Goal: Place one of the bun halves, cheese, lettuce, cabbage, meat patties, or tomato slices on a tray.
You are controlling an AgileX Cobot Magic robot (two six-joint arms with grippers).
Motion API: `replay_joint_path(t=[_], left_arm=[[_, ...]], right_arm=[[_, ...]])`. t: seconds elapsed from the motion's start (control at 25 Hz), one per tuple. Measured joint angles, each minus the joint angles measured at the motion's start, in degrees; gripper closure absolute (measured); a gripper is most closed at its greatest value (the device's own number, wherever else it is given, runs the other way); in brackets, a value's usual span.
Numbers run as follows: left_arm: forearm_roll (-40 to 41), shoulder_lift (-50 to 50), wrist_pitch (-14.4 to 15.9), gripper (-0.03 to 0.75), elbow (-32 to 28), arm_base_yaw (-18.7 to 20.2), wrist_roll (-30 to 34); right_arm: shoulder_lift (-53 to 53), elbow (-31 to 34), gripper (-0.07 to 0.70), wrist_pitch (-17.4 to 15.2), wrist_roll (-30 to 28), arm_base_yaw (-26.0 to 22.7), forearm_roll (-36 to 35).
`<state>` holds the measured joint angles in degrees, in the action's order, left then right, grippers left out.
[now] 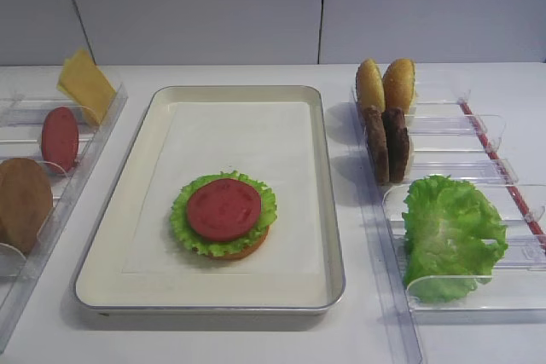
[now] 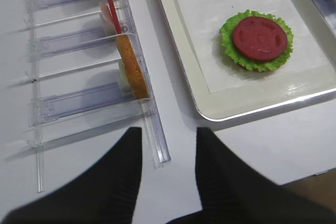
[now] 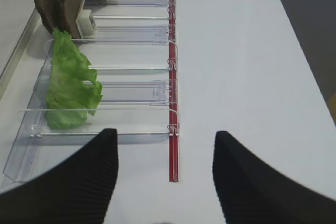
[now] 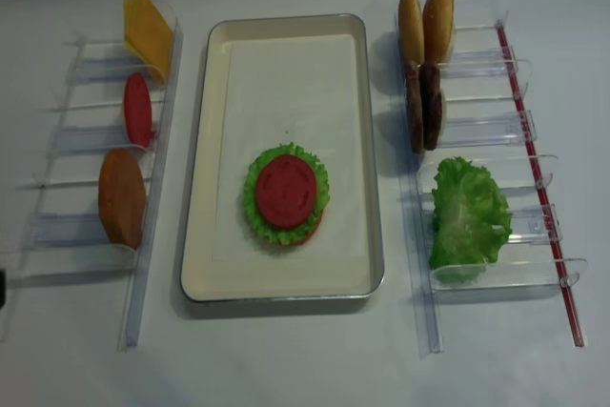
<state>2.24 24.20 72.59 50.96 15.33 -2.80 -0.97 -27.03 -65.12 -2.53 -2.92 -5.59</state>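
The tray (image 1: 333, 210) holds one stack: a tomato slice (image 1: 223, 209) on lettuce (image 1: 181, 219) on a bun half (image 1: 252, 249). In the left rack stand the cheese (image 1: 84, 84), another tomato slice (image 1: 60, 138) and a bun half (image 1: 21, 202). In the right rack are two bun halves (image 1: 384, 83), two meat patties (image 1: 386, 144) and lettuce (image 1: 450, 232). Cabbage is out of view. My left gripper (image 2: 169, 132) is open and empty over the near end of the left rack. My right gripper (image 3: 165, 135) hangs open and empty before the right rack, lettuce (image 3: 68, 85) ahead on its left.
Clear slotted racks flank the tray, the left rack (image 4: 143, 264) and the right rack (image 4: 424, 312). A red strip (image 3: 173, 103) runs along the right rack's outer side. White tabletop (image 3: 252, 77) lies to the right of it. Only the tip of the left gripper shows in the overhead views, at the left edge of one.
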Motion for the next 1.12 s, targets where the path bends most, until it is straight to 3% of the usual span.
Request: replay_joint_path(t=[0.48,0.8,1.0,1.12], left_arm=[[0.0,-24.45,0.94,0.484,-7.7,0.0,1.56],[-3.52,-25.46,0.95,0.485,-18.2,0.0,5.04],[-3.84,-25.46,-3.39,0.487,-22.53,0.0,5.5],[-2.24,-25.46,-4.32,0.487,-22.98,0.0,3.64]], right_arm=[[0.0,0.0,0.193,0.0,0.0,0.0,0.0],[0.0,0.0,0.193,0.0,0.0,0.0,0.13],[0.0,0.0,0.193,0.0,0.0,0.0,0.13],[0.0,0.0,0.193,0.0,0.0,0.0,0.13]])
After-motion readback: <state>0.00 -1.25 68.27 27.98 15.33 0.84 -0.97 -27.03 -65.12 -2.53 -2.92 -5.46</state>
